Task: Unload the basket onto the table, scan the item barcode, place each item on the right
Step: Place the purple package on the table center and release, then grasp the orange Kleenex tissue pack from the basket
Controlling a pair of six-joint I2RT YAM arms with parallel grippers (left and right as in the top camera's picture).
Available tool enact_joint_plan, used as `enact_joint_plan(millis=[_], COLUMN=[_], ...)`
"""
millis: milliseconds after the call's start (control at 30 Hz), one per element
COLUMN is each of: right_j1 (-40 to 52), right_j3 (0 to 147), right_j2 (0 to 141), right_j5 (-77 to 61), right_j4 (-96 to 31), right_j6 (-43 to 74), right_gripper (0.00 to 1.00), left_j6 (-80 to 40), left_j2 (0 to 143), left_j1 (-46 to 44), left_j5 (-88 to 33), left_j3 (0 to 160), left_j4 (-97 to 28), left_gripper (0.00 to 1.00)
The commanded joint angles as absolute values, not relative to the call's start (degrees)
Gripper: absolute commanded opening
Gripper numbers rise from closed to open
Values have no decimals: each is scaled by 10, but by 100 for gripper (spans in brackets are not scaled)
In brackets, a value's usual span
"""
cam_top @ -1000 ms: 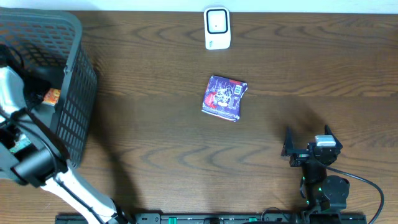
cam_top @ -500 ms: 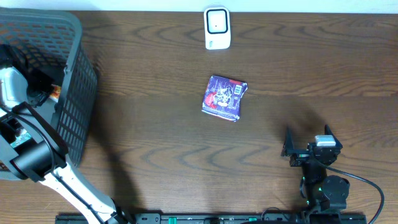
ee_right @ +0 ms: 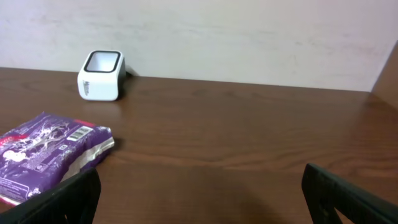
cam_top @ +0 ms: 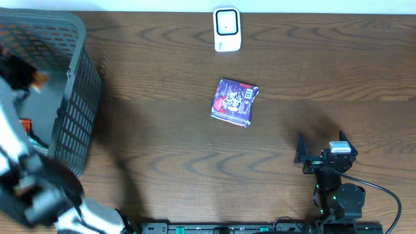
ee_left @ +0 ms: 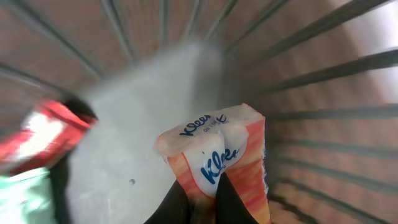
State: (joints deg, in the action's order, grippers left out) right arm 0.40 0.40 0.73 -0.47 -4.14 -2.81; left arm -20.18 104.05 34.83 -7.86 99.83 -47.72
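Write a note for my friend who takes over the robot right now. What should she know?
Left gripper: shut on the tissue pack, inside the basket.
Right gripper: open, empty, low over the table on the right.
Scanner: at the table's far edge, middle.
Purple packet: flat on the table in front of the scanner, barcode up.
Done: tissue pack gripped.
Left: lift it out of the basket and show its barcode to the scanner. More packets lie in the basket. I can't tell whether the purple packet was scanned.
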Motion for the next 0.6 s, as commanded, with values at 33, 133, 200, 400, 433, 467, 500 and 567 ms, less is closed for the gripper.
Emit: enact_joint_plan(millis=[33,133,200,400,433,467,500,567], right_j1=[7,7,7,7,7,7,7,7], right_j3=[4,4,4,4,4,4,4,4], right_j2=[6,6,6,6,6,6,6,6], right_j5=[-6,-6,-6,-6,-6,-6,-6,-6], right_j4=[-45,-45,-45,-45,-45,-45,-45,-45], right_j6=[-35,-35,-35,-35,-35,-35,-35,-35], right_gripper=[99,99,99,99,99,99,99,99], left_j6=[-262,-269,-268,-190,-174,-166,-160,-149], left_j2=[884,812,786,779,785,792,803,825], left_j1=[351,332,300,110,79,50,19,-26], left_j5=[-88,-178,-247,-263,-251,-233,-206,-159], left_j3=[1012,1012,1012,1007,1002,998,993,985], left_j4=[-478,-483,-474,-466,-468,-473,-482,-503], left_gripper=[7,7,7,7,7,7,7,7])
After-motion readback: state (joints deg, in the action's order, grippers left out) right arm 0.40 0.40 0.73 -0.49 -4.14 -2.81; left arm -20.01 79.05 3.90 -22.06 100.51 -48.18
